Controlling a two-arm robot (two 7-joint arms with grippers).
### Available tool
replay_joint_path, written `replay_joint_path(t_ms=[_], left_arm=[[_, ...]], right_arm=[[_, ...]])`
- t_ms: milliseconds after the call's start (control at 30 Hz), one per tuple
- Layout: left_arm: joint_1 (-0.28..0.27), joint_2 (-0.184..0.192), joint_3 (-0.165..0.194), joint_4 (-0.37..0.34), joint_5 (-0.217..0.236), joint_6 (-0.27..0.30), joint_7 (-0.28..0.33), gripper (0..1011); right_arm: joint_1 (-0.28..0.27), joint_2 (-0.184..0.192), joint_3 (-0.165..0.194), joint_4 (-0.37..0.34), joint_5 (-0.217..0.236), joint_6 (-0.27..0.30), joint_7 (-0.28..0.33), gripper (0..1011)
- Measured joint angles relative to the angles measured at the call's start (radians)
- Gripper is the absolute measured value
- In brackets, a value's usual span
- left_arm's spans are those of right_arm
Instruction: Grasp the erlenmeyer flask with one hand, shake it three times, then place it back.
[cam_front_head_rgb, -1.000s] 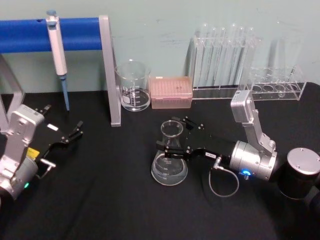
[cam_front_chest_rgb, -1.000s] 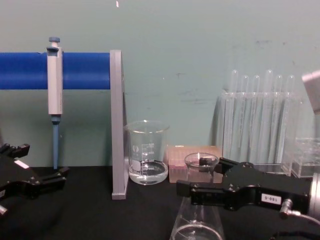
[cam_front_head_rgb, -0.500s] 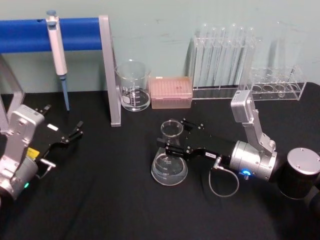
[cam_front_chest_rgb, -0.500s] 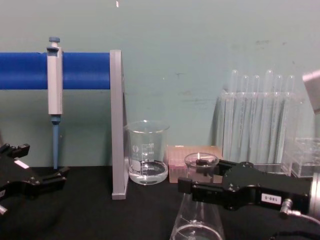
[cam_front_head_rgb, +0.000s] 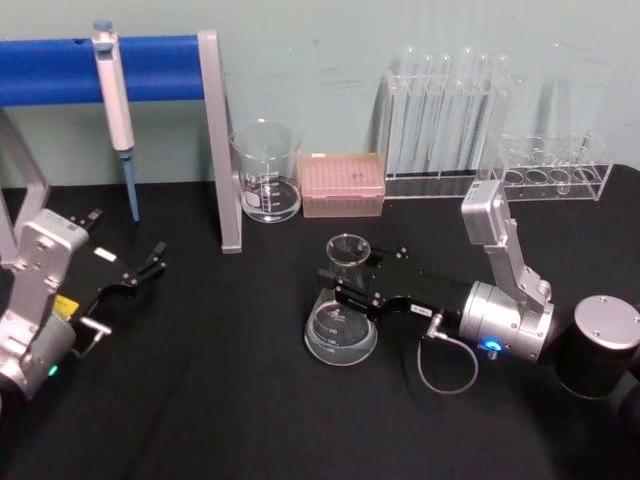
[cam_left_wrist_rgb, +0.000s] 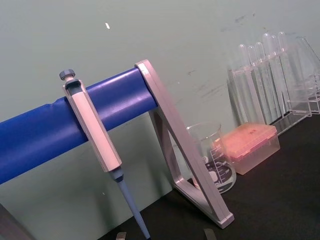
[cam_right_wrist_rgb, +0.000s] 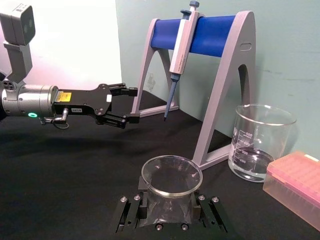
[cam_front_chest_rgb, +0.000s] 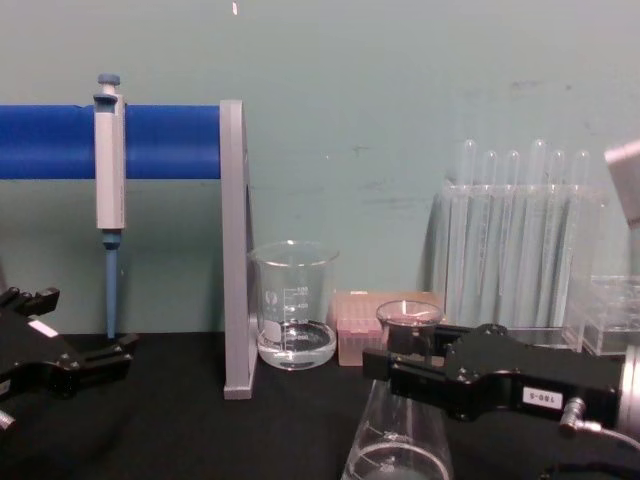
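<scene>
One black table (cam_front_head_rgb: 200, 400) carries everything. On it stands one pipette stand (cam_front_head_rgb: 150, 65) with a blue bar and grey legs, at the back left. At the back right is one tall clear rack (cam_front_head_rgb: 445, 175) holding six test tubes (cam_front_head_rgb: 445, 100), as far as they can be counted, with one low rack (cam_front_head_rgb: 555, 175) just to its right.

Two arms reach in. The right gripper (cam_front_head_rgb: 343, 282) lies across the middle of the table, its black fingers closed narrowly on the neck of the single erlenmeyer flask (cam_front_head_rgb: 338, 335). The left gripper (cam_front_head_rgb: 158, 256) rests near the table's left edge, well apart from the flask, with its fingers spread.

There is one pink tip box (cam_front_head_rgb: 343, 183) and, just to its left, one beaker (cam_front_head_rgb: 266, 170) with a little clear liquid in it. One pipette (cam_front_head_rgb: 113, 95) hangs on the blue bar.

The flask stands upright at mid-table, in front of the tip box; I cannot tell whether its base touches the cloth.

Half a second ago the right fingers stood on either side of the neck with gaps; now they press against it. In the chest view the flask's rim sits slightly higher and further right.

The right gripper's white label (cam_front_chest_rgb: 540, 398) reads "180-5". The beaker's top graduation reads "500" in the right wrist view. The flask's white marks and the left arm's yellow sticker (cam_front_head_rgb: 62, 305) are too small to read.
</scene>
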Motion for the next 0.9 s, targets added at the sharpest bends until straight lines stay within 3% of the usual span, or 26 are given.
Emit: replay_joint_path(t_ms=[900], left_arm=[[0.0, 0.0, 0.0, 0.0, 0.0, 0.0, 0.0, 1001]], right_arm=[[0.0, 0.001, 0.001, -0.005, 0.001, -0.005, 0.003, 457]])
